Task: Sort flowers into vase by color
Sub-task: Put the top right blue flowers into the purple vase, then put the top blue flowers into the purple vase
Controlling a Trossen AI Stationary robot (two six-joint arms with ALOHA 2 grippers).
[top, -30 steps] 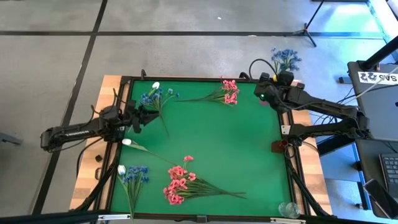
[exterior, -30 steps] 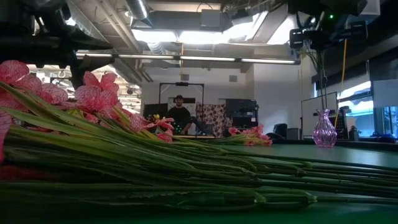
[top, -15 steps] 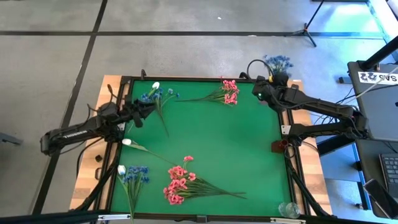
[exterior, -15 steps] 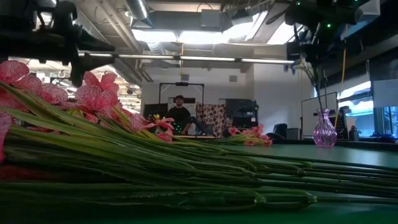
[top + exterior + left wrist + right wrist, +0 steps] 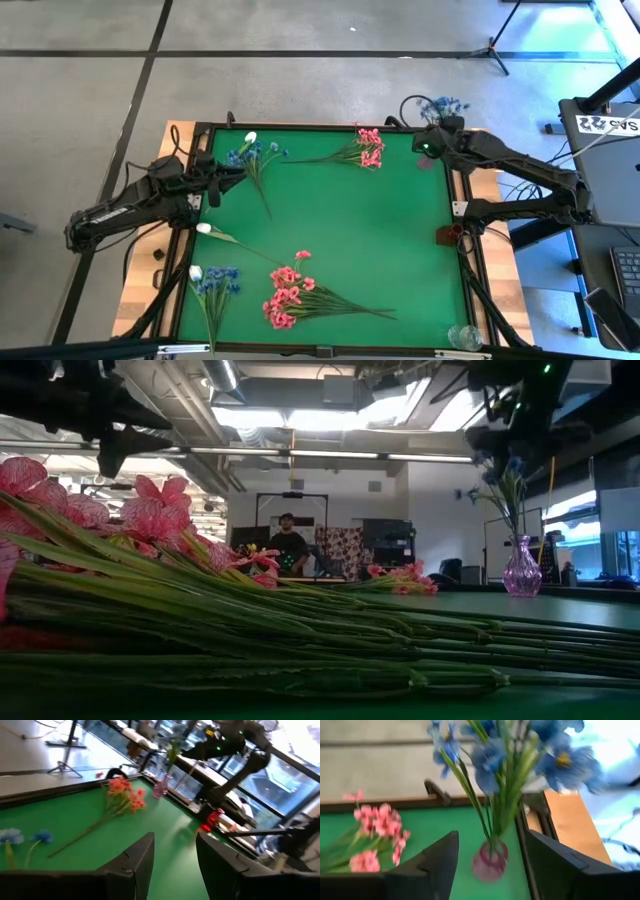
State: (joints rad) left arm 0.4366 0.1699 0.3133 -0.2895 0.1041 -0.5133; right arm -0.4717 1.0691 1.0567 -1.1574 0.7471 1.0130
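A blue flower spray (image 5: 510, 765) stands upright with its stems in the small pink glass vase (image 5: 489, 863) at the table's far right corner, also seen in the low view (image 5: 521, 568). My right gripper (image 5: 490, 845) hovers above the vase, open, its fingers on either side of the stems without touching them. My left gripper (image 5: 175, 862) is open above the table's far left, just beside a blue and white spray (image 5: 252, 153) lying flat. Pink sprays lie at the far middle (image 5: 364, 149) and the near middle (image 5: 290, 298).
A white bud (image 5: 204, 228) and a blue spray with a white bud (image 5: 212, 280) lie at the near left. A red object (image 5: 450, 233) sits on the right frame and a clear glass (image 5: 463, 337) at the near right corner. A person (image 5: 290, 545) stands far behind the table.
My right gripper has carried the blue spray toward the far right corner, set its stems into the vase and opened, letting go; the spray now stands upright. My left gripper has edged toward the blue and white spray at the far left.
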